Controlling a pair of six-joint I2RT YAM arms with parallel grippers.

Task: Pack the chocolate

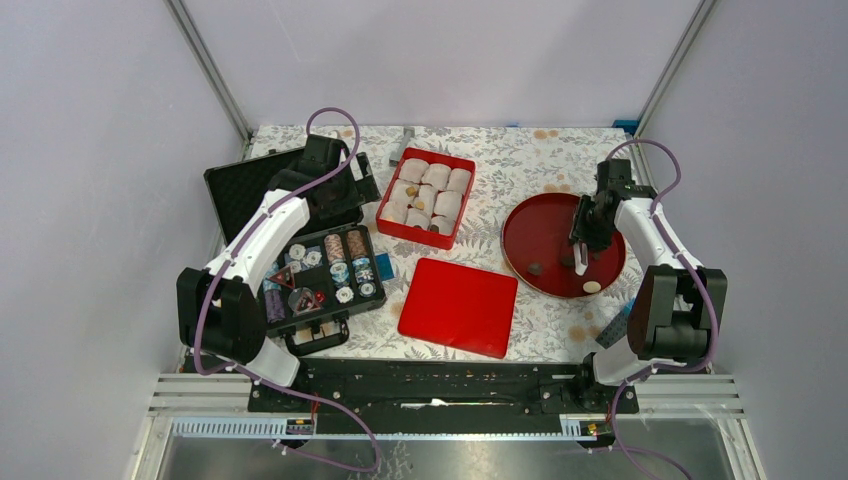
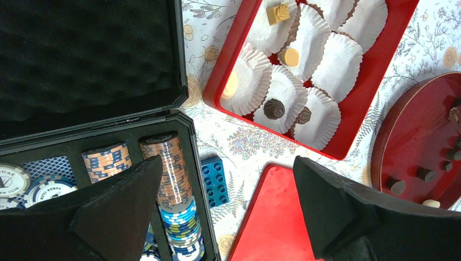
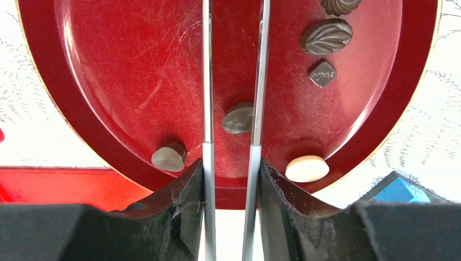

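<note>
- The right gripper (image 1: 580,255) hung over the round red plate (image 1: 520,235) at the table's (image 1: 520,160) 3 o'clock side.
- The thin metal arms of the tongs it held stood a narrow way apart, astride one dark oval chocolate (image 3: 238,118). A sliver of plate showed beside the left arm, so the oval was not pinched.
- More pieces lay loose on the plate: a grey-brown lump (image 3: 168,157) at the oval's 7 o'clock, a pale piece (image 3: 307,168) at 5 o'clock, and dark moulded ones (image 3: 326,36) toward 1 o'clock.
- The red box (image 2: 375,70) at the table's 12 o'clock held white paper cups (image 2: 337,68). Several carried pieces, among them a tan square (image 2: 278,13) and a dark swirl (image 2: 274,109).
- The left gripper (image 2: 228,159) was spread wide and held nothing. It hung beyond a blue brick (image 2: 215,179), between the black case (image 2: 81,54) of chips (image 2: 174,174) and the red box (image 1: 458,305).
</note>
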